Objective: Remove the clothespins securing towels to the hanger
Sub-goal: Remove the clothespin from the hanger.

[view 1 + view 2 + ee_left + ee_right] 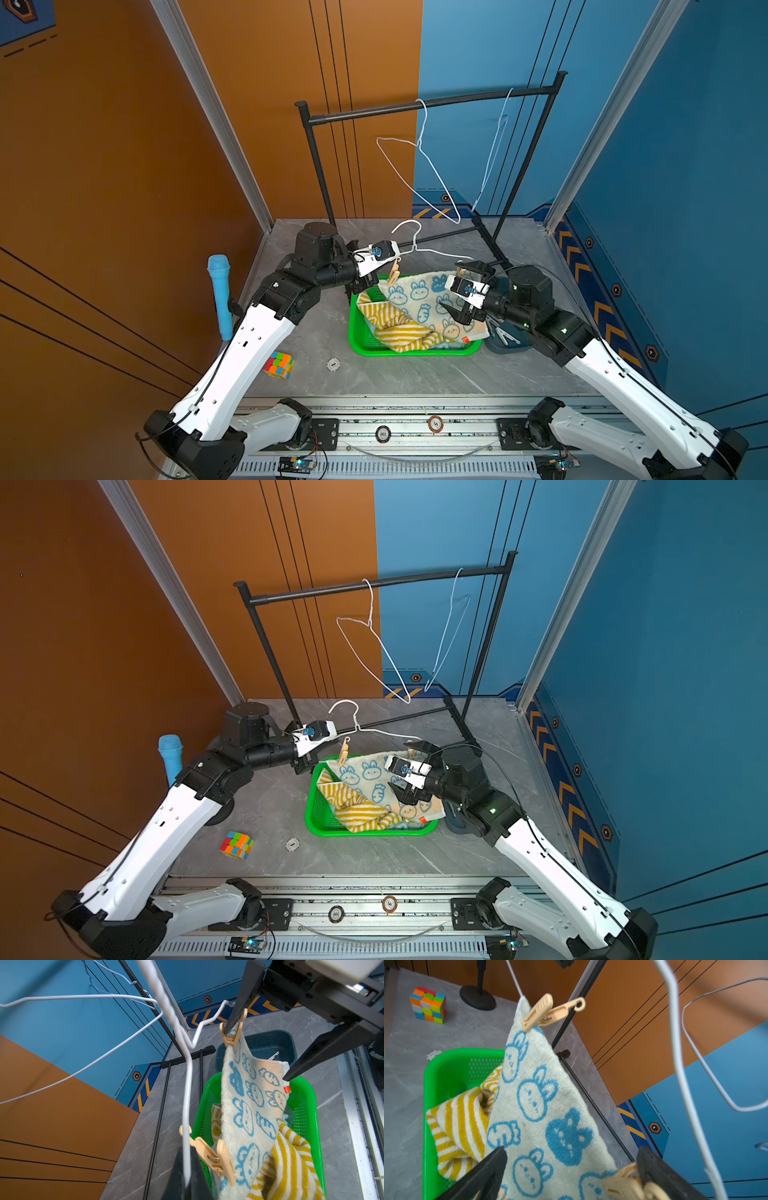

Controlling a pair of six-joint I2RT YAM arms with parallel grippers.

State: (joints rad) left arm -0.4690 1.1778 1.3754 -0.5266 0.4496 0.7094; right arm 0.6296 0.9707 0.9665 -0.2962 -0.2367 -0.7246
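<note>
The left claw [186,1154] is clamped tight on the white wire hanger [188,1088]. Just beside its fingers a tan clothespin [216,1159] pins one corner of the bunny towel [245,1109] to the wire. The right claw [573,1149] gapes wide, one finger touching the second clothespin [232,1032] at the towel's other corner. Below both claws, the striped towel [291,1157] lies in the green basket [305,1101]

Robot lab: aluminium frame [212,112], rail [469,432].
</note>
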